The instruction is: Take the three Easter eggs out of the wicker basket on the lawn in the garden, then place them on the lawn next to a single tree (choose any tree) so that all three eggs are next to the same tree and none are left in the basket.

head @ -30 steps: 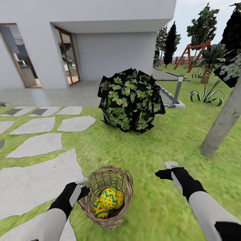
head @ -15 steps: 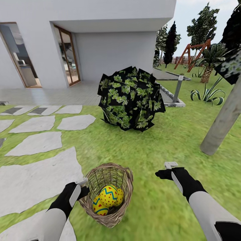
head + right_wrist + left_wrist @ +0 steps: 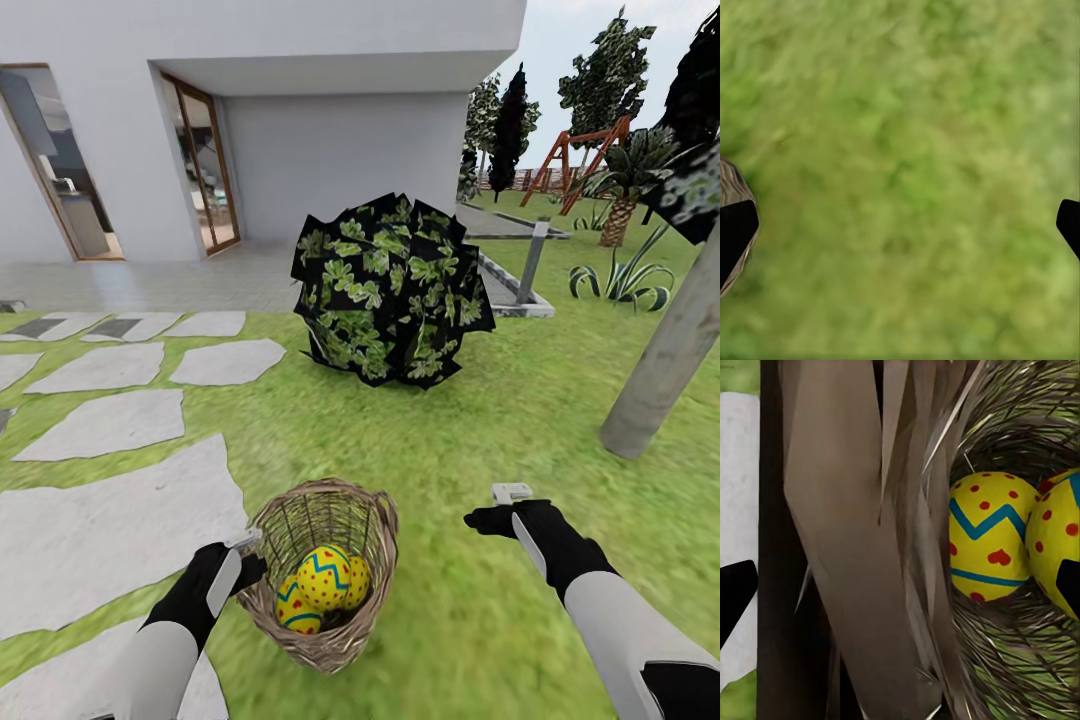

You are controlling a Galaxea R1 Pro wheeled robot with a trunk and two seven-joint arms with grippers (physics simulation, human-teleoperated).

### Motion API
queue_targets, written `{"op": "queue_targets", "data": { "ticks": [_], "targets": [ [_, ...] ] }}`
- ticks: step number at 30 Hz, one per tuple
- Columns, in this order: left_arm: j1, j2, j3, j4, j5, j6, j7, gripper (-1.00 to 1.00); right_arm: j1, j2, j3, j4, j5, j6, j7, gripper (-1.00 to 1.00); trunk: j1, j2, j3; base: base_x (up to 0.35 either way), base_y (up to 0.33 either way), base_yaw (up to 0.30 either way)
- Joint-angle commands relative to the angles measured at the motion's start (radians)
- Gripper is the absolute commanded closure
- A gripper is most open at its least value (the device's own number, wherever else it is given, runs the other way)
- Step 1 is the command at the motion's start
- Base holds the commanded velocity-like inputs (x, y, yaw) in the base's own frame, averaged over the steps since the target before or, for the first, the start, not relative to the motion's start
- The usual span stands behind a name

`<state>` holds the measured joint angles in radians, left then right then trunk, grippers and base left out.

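Easter eggs all sit in the wicker basket on the lawn, none yet by the tree; your left gripper straddles the rim, right gripper hovers wide open, empty.

wicker basket with Easter eggs tipped more upright, view shifted slightly
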<state>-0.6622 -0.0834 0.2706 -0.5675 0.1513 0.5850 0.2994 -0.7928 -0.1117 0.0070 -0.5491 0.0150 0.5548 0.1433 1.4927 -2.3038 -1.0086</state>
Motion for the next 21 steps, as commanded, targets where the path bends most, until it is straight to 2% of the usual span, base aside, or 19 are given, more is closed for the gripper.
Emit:
{"op": "queue_targets", "data": {
  "ticks": [1, 4, 5, 18, 21],
  "targets": [
    [0.001, -0.001, 0.004, 0.011, 0.019, 0.002, 0.008, -1.0, 0.0, 0.0, 0.001, -0.002, 0.002, 0.005, 0.004, -1.0, 0.0, 0.0, -0.001, 0.0, 0.0, 0.0],
    [0.001, -0.001, 0.004, 0.011, 0.019, 0.001, 0.007, -1.0, 0.0, -0.002, 0.001, -0.002, 0.001, 0.005, 0.004, -1.0, 0.0, 0.0, -0.001, 0.0, 0.0, 0.0],
    [0.0, -0.001, 0.003, 0.011, 0.019, 0.001, 0.007, 1.0, 0.0, -0.002, 0.0, -0.002, 0.002, 0.005, 0.004, -1.0, 0.0, 0.0, -0.001, 0.0, 0.0, 0.0],
    [0.0, -0.004, -0.001, 0.009, 0.019, 0.001, 0.009, 1.0, 0.0, -0.002, -0.001, 0.0, 0.001, 0.005, 0.004, -1.0, 0.0, 0.0, -0.001, 0.0, 0.0, 0.0],
    [0.0, -0.005, -0.001, 0.009, 0.019, 0.002, 0.009, 1.0, 0.0, 0.0, 0.0, 0.001, 0.001, 0.005, 0.004, -1.0, -0.011, 0.021, 0.008, 0.0, 0.0, 0.0]
  ]
}}
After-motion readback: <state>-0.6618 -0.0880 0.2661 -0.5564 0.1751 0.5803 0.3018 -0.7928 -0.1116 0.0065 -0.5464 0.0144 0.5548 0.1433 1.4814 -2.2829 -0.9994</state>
